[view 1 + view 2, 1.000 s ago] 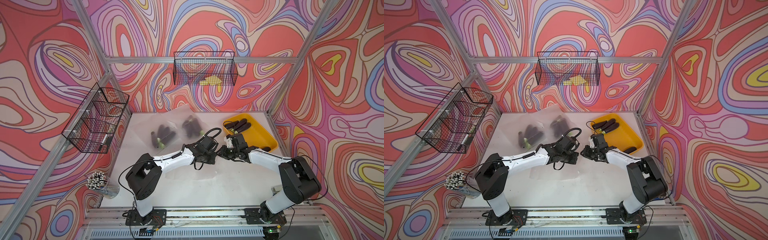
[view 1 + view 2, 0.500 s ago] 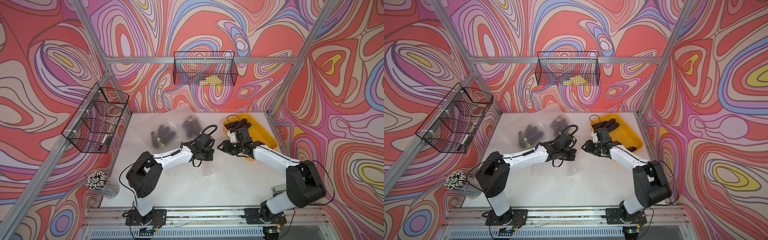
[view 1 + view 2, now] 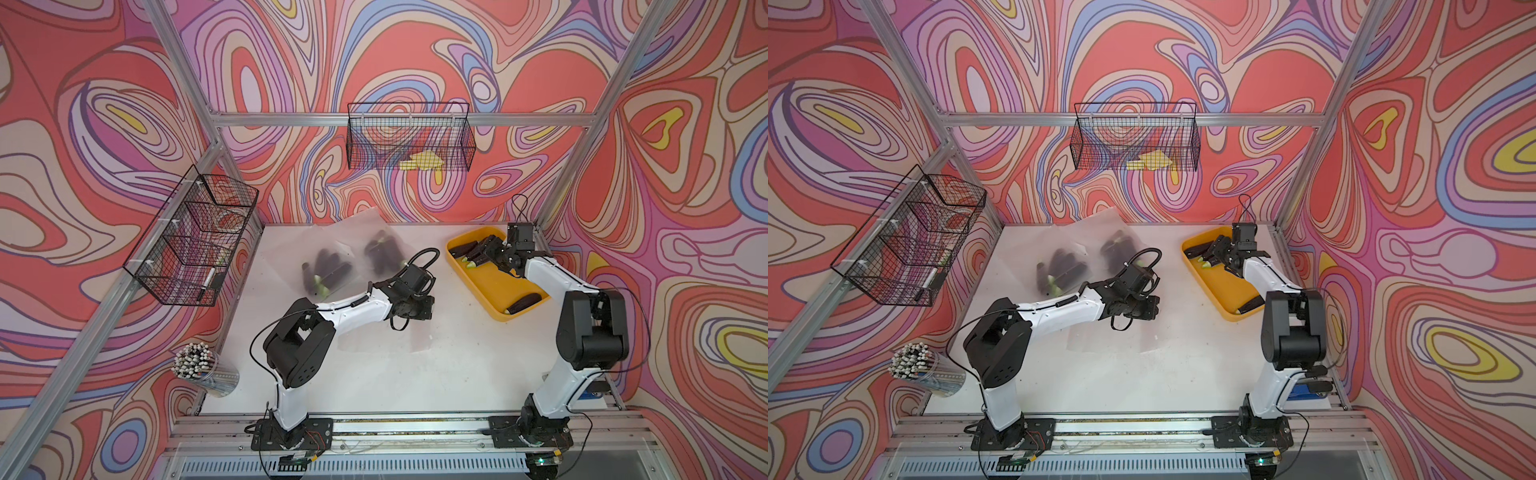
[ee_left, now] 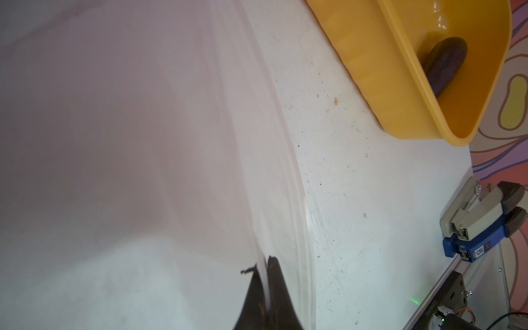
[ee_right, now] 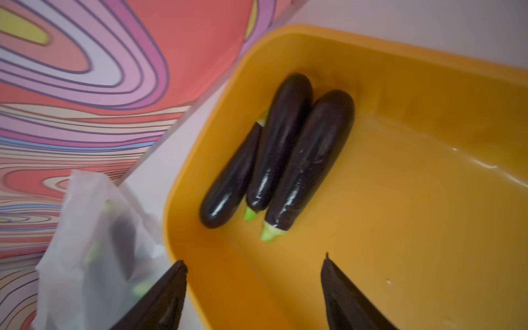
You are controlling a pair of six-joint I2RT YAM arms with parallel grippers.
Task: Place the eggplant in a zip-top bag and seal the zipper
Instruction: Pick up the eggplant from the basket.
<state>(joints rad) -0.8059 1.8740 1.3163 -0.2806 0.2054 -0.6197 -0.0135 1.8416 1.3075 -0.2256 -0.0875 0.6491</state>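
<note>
Both top views are bright and evenly lit, with only faint, soft shadows on the white desk. In the left wrist view the zip-top bag is a dim, pinkish, unfocused haze, while small glints sit on the yellow tray's wall. The right wrist view is slightly smeared: streaky highlights run along the eggplants, and the filled bag beside the tray is blurred.

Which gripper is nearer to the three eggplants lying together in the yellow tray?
Right. The right gripper is open over the yellow tray, close to the three eggplants. The left gripper is mid-table, shut on the zip-top bag.
</note>
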